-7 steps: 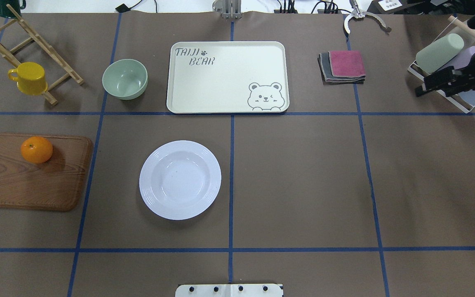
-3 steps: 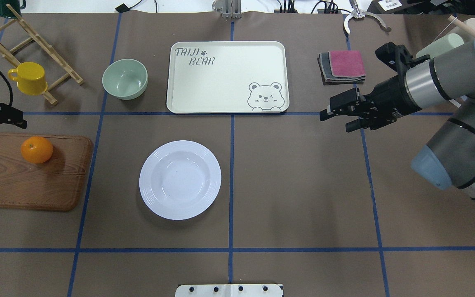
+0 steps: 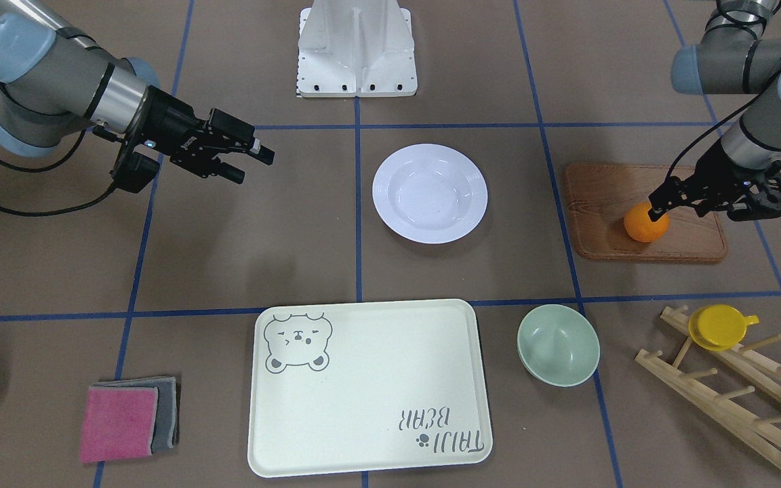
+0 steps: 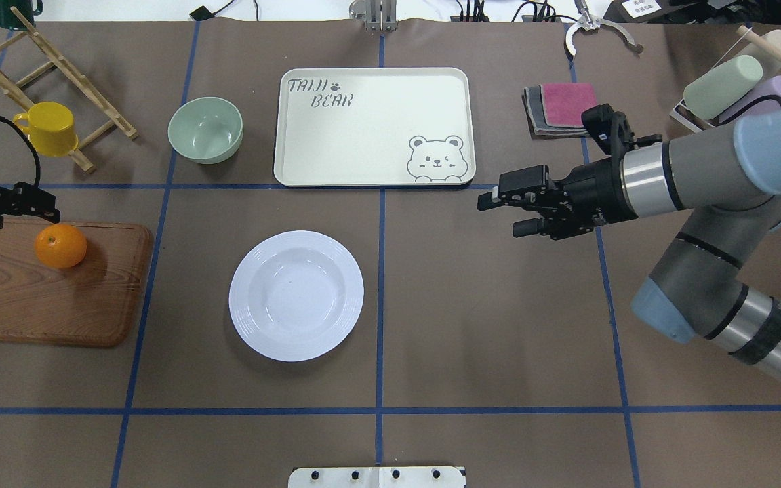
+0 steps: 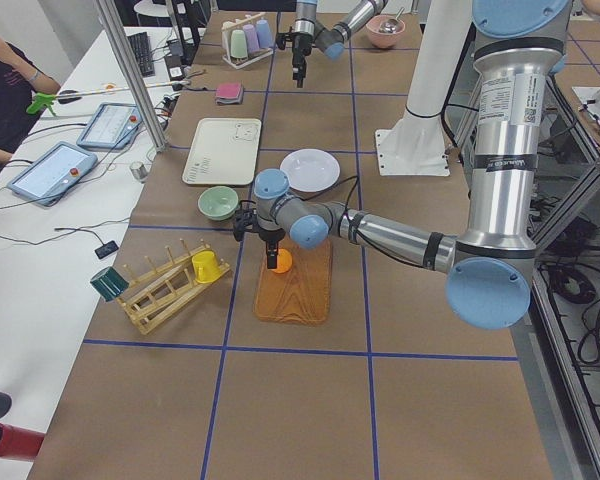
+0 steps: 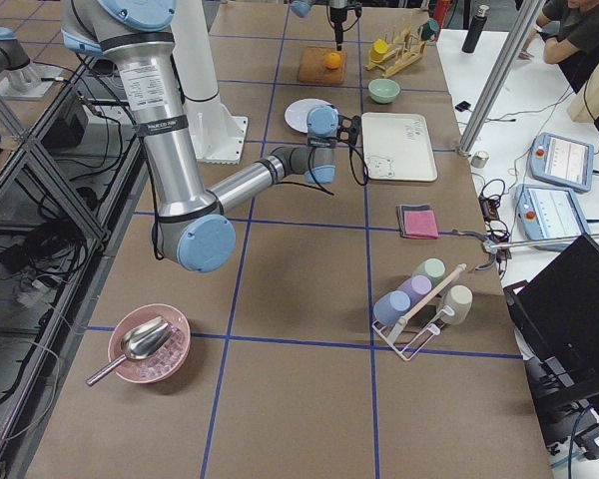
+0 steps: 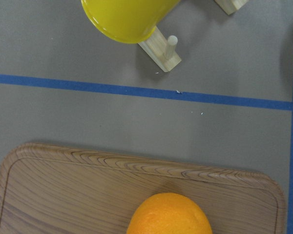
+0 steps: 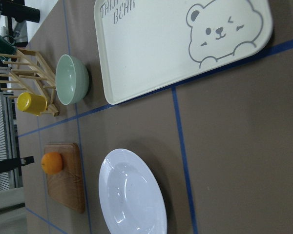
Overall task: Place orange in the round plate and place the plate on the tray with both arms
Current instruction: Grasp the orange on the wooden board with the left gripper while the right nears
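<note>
The orange (image 4: pixel 60 245) rests on the far part of a wooden board (image 4: pixel 51 305) at the left. Its top also shows in the left wrist view (image 7: pixel 168 214). My left gripper (image 4: pixel 43 205) hovers open just beyond and above the orange (image 3: pixel 646 224), holding nothing. The white round plate (image 4: pixel 295 295) lies empty on the table, left of centre. The cream tray (image 4: pixel 373 125) with the bear drawing lies beyond it, empty. My right gripper (image 4: pixel 504 215) is open in the air, right of the tray's near corner, pointing left.
A pale-green bowl (image 4: pixel 205 129) sits left of the tray. A yellow cup (image 4: pixel 48 127) hangs on a wooden rack (image 4: pixel 58 68) at the far left. Folded cloths (image 4: pixel 563 108) and a rack of cups (image 4: pixel 736 88) are at the far right. A person sits beyond the table's far side.
The right arm has swung in from the far right toward the table's middle. The left gripper has come in from the left edge and hovers open just beyond the orange.
</note>
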Controlling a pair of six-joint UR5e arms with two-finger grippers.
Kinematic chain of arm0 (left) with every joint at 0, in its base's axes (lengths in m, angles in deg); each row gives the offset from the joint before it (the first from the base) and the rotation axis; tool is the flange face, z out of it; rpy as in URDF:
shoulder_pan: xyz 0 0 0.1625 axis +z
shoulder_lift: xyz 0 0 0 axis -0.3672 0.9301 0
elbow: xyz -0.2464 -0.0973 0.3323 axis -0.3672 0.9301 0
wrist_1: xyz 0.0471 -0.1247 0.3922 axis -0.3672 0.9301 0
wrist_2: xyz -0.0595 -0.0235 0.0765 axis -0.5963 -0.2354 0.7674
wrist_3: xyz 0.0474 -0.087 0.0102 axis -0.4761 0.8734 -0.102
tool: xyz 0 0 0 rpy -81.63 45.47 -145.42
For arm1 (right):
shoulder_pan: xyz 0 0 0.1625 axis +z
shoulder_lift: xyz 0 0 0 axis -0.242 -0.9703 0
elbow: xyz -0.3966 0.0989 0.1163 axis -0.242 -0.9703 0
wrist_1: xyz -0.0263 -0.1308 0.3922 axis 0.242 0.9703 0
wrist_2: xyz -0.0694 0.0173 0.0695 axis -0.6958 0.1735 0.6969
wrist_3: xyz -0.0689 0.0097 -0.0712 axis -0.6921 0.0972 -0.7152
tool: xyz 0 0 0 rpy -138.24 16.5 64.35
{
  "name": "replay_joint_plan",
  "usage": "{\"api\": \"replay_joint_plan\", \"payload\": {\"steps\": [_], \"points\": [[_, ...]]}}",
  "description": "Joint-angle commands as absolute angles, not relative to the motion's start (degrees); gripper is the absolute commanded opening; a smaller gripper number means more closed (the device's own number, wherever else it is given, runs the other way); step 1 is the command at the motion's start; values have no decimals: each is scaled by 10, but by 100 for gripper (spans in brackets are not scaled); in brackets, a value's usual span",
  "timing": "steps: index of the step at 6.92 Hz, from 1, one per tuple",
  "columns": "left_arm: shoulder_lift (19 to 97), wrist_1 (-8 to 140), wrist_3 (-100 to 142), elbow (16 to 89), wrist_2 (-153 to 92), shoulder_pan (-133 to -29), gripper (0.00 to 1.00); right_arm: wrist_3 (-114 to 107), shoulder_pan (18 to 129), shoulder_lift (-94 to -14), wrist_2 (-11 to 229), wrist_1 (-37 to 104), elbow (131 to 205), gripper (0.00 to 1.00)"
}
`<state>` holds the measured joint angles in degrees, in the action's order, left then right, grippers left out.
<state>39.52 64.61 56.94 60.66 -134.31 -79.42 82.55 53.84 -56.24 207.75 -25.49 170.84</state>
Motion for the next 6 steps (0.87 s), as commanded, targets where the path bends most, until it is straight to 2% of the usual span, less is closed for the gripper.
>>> {"api": "replay_joint_plan", "payload": {"steps": [1,6], "points": [[401,687,578,567,-1343,-788,98,846,507,-557,2040,-280,1701,100],[418,704,632,547,-1306,-741,98,844,496,-557,2028,-280,1700,100]]}}
